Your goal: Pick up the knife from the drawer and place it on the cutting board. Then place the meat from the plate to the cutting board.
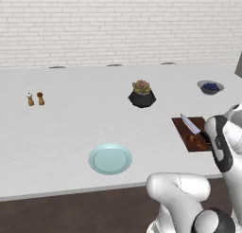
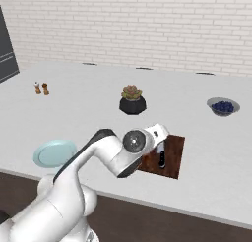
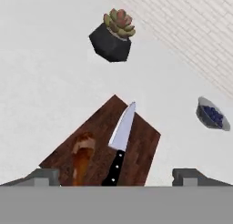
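White counter under a brick wall. From my seat the arm folds forward, hand pointing down over the cutting board (image 3: pixel 136 141), gripper (image 3: pixel 116 175) spread wide and empty. Knife (image 3: pixel 122 132) and meat (image 3: pixel 82 157) lie on the board; the plate (image 1: pixel 110 159) sits at nine o'clock.

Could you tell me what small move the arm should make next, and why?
Probably a straight lift away from the cutting board. The knife and the meat both lie on it, the plate is bare, and the end effector stands open, holding nothing.
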Controlling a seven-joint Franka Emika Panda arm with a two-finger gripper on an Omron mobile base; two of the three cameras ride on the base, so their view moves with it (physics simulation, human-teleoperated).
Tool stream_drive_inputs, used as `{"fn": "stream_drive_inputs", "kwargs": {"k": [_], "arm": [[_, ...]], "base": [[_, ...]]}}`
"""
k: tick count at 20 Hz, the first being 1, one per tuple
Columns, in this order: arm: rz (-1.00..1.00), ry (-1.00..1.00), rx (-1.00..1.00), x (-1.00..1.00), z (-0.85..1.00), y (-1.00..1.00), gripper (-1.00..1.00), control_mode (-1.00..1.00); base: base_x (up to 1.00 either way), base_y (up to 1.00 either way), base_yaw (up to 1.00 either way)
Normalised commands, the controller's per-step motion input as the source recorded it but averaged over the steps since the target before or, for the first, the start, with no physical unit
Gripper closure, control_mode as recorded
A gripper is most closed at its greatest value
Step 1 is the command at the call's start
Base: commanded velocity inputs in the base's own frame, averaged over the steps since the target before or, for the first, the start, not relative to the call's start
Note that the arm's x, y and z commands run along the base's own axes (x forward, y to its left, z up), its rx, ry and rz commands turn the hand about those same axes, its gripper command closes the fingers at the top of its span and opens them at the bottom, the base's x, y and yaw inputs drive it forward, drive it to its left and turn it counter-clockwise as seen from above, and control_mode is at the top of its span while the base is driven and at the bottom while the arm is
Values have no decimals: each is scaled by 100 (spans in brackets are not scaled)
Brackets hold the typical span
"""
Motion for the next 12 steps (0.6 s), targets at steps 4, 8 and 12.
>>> {"fn": "stream_drive_inputs", "kwargs": {"k": [4, 8, 12], "arm": [[0, -90, 0, -100, 89, 0, -100, -100], [0, -98, 0, -100, 69, 0, -100, -100], [-5, -79, 8, -85, 51, -18, -100, -100]], "base": [[0, 0, 0], [0, 0, 0], [0, 0, 0]]}}
